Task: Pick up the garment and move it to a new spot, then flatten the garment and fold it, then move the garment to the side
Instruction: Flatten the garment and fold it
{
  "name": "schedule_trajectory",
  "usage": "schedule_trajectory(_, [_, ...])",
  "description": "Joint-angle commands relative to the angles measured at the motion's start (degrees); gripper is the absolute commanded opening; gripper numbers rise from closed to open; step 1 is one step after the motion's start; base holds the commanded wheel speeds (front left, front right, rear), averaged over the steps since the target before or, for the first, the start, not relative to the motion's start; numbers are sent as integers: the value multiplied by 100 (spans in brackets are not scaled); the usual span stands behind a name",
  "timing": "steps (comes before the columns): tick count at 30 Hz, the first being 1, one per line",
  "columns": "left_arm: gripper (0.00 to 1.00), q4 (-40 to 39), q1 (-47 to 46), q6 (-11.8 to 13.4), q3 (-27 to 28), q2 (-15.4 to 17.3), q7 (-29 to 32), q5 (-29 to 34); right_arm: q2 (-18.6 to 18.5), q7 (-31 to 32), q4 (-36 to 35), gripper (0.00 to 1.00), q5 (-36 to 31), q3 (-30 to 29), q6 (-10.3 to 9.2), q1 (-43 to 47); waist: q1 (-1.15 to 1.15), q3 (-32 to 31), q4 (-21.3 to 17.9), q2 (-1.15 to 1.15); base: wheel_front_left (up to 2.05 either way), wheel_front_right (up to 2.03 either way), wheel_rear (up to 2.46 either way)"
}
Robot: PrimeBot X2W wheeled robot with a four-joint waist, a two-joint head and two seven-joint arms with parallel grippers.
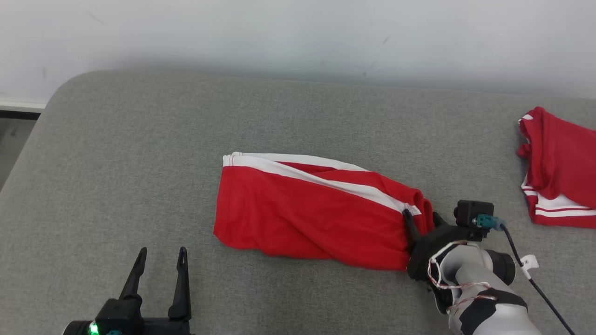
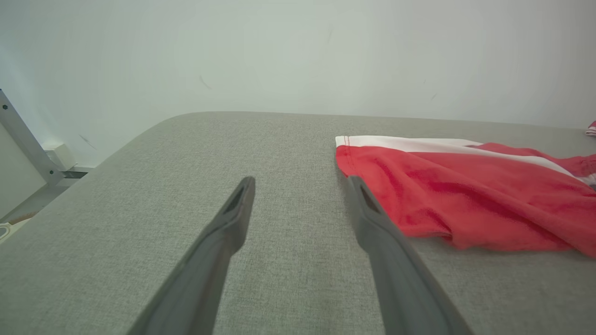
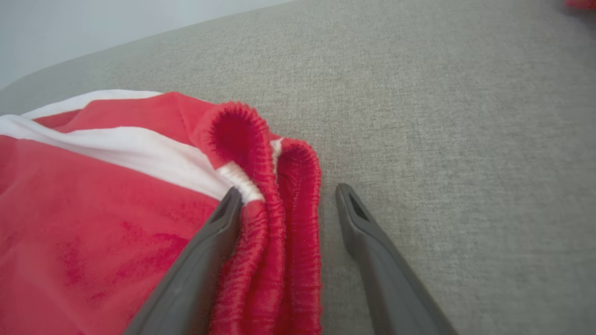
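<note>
Head view: two red garments lie on one grey counter (image 1: 139,139), the garment (image 1: 307,214) at centre and a second garment (image 1: 561,172) at the right edge.
Left wrist view: the left gripper (image 2: 301,181) is spread and empty, with the garment (image 2: 465,186) just to its right.
Right wrist view: the right gripper (image 3: 288,188) is spread, unclenched, astride the garment's waistband (image 3: 300,200).

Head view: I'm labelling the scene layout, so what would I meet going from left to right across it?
In order: left gripper with two dark fingers → red garment with white stripes lying mid-table → right gripper at that garment's elastic end → second red-and-white garment at the right edge.
</note>
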Motion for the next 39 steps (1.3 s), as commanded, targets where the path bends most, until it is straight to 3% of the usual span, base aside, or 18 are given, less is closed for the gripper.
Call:
schedule_trajectory(1, [100, 23, -110, 2, -31, -8, -15, -29, 4, 155, 13, 100, 298, 136, -16, -37, -1, 49, 40, -1, 0, 0, 0])
schedule_trajectory(2, [100, 45, -129, -3, -44, -7, -15, -36, 7, 237, -40, 100, 521, 253, -16, -11, -1, 61, 59, -1, 0, 0, 0])
schedule_trajectory(3, [100, 60, -145, -7, -52, -7, -15, -36, 15, 316, -84, 80, 726, 372, -16, 16, -1, 66, 77, -1, 0, 0, 0])
schedule_trajectory(4, [100, 76, -151, -2, -51, -7, -15, -45, 15, 408, -122, 50, 928, 488, -16, 49, -1, 67, 94, -1, 0, 0, 0])
schedule_trajectory(6, [100, 103, -160, 25, -35, -7, -15, -52, 21, 525, -194, 0, 1207, 735, -8, 120, -1, 61, 120, -1, 0, 0, 0])
schedule_trajectory(11, [100, 160, -63, 30, 67, -7, -15, -92, -62, 407, -17, 0, 1339, 890, -8, 27, -1, -9, 91, -1, 0, 0, 0])
schedule_trajectory(19, [100, 164, 113, -4, 220, -7, -15, -108, -808, 621, -152, 0, 1479, 1089, -17, -146, -1, -160, -99, -1, 0, 0, 0])
schedule_trajectory(23, [100, 157, 176, -16, 248, -7, -15, -121, -995, 921, -426, 0, 1705, 1247, -17, -128, -1, -217, -192, -1, 0, 0, 0])
schedule_trajectory(31, [100, 215, 223, -41, 274, -7, -15, -131, -852, 2069, -1638, 0, 2979, 1503, -16, 68, -1, -339, -287, -1, 0, 0, 0])
schedule_trajectory(39, [100, 261, 227, -88, 131, -8, -15, -192, -606, 3157, -2666, 0, 4244, 1424, -9, 62, -1, -407, -97, -1, 0, 0, 0])
